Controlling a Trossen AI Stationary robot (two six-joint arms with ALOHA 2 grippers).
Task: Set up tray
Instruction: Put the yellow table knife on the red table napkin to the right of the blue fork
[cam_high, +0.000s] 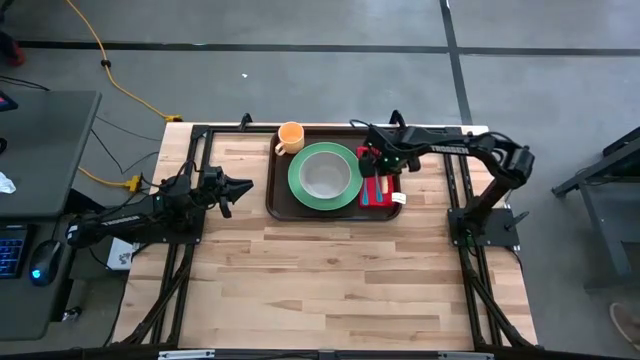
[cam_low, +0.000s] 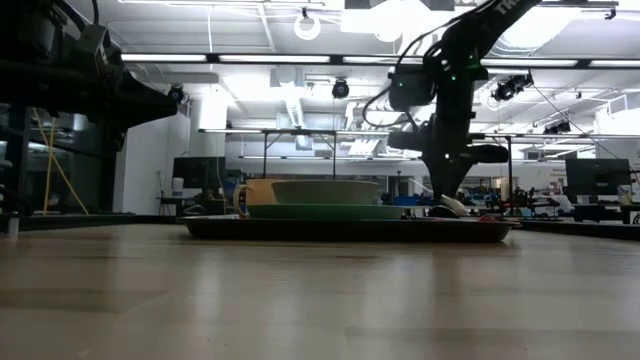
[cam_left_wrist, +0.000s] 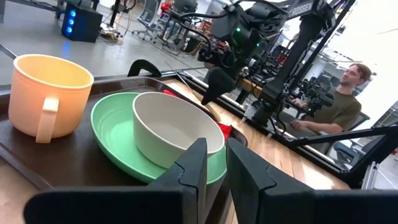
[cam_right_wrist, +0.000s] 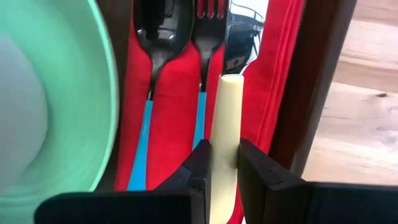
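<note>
The dark brown tray (cam_high: 275, 205) sits at the table's far middle. On it are a green plate (cam_high: 300, 180) with a pale bowl (cam_high: 325, 175), a yellow cup (cam_high: 290, 136) at its far left corner, and a red napkin (cam_high: 377, 192) along its right side. A spoon (cam_right_wrist: 155, 37) and a fork (cam_right_wrist: 206, 37) with blue handles lie side by side on the napkin (cam_right_wrist: 177, 87). My right gripper (cam_right_wrist: 224, 149) hangs over the napkin, shut on a cream-handled knife (cam_right_wrist: 227, 106). My left gripper (cam_left_wrist: 214, 165) waits left of the tray, partly open and holding nothing. My right gripper pinches the knife's cream handle (cam_right_wrist: 227, 118) between its two fingers, which come steeply from above and lie across it. The shiny blade (cam_right_wrist: 244, 34) reaches out over the napkin's right part, beside the fork. Whether the knife rests on the napkin I cannot tell.
Bare wood (cam_high: 330, 280) spreads over the table's near half. Dark frame rails (cam_high: 195, 150) run along the table's left, right and far sides. Beyond the table a person (cam_left_wrist: 345, 93) sits at a desk.
</note>
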